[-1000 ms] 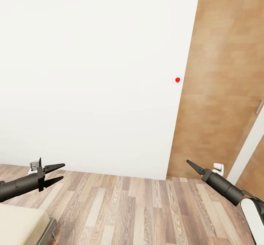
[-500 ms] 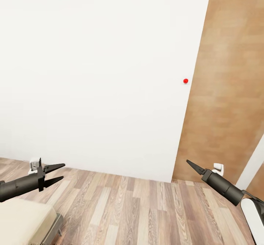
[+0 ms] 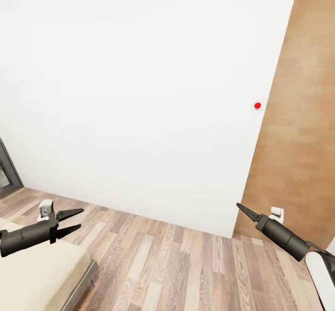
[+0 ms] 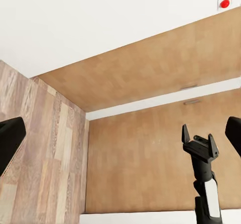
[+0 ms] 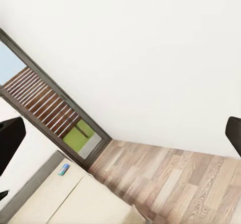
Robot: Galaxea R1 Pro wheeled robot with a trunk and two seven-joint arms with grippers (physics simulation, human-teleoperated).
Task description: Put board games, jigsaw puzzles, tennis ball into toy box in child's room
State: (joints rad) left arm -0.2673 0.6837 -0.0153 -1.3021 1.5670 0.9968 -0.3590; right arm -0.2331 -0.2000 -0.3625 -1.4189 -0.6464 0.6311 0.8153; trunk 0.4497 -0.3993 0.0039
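My left gripper hangs open over the corner of the bed, with nothing between its fingers. My right gripper is held out over the wood floor near the door; in the left wrist view this right gripper has its two fingers apart and holds nothing. In the right wrist view, the bed shows its beige mattress and grey frame. A small blue board game lies on it near the grey end. The table, toy box, puzzles and tennis ball are out of view.
A white wall faces me, with a red dot beside a wooden door. A dark window frame stands at the far left. Wood-plank floor lies between the bed and the door.
The whole picture has shifted right, so the camera has turned left. More of the bed and the dark window frame now show. Both grippers keep their pose.
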